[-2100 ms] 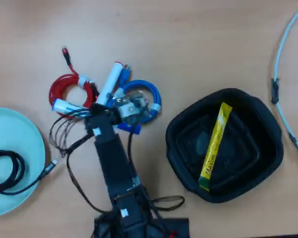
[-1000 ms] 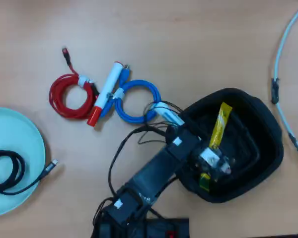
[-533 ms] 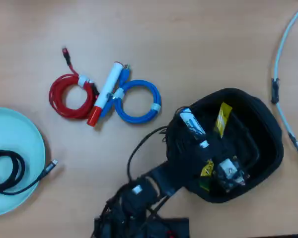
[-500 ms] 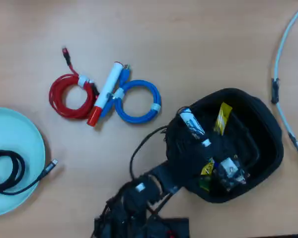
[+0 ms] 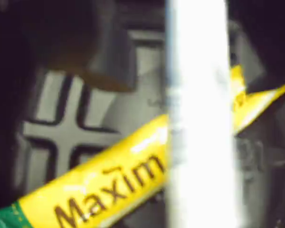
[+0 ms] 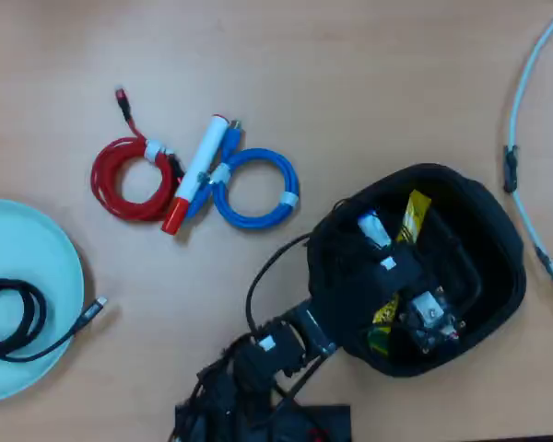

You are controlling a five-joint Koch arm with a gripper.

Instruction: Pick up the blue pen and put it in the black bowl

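The black bowl [image 6: 498, 249] stands at the right of the overhead view, and my arm reaches into it from the lower left. My gripper [image 6: 388, 261] is low inside the bowl. The blue pen [image 6: 372, 229] shows there as a short white piece with a blue end sticking out past the gripper. In the wrist view the pen [image 5: 199, 142] is a bright, blurred white barrel running top to bottom, close to the camera, between the dark jaws of my gripper [image 5: 190, 80]. The jaws appear open around it, above the bowl's ridged floor [image 5: 61, 128].
A yellow Maxim stick packet [image 5: 109, 185] lies in the bowl under the pen; it also shows in the overhead view [image 6: 413, 214]. On the table lie a white marker with a red cap [image 6: 194, 175], red [image 6: 120, 180] and blue [image 6: 255, 189] coiled cables, and a teal plate [image 6: 46, 276].
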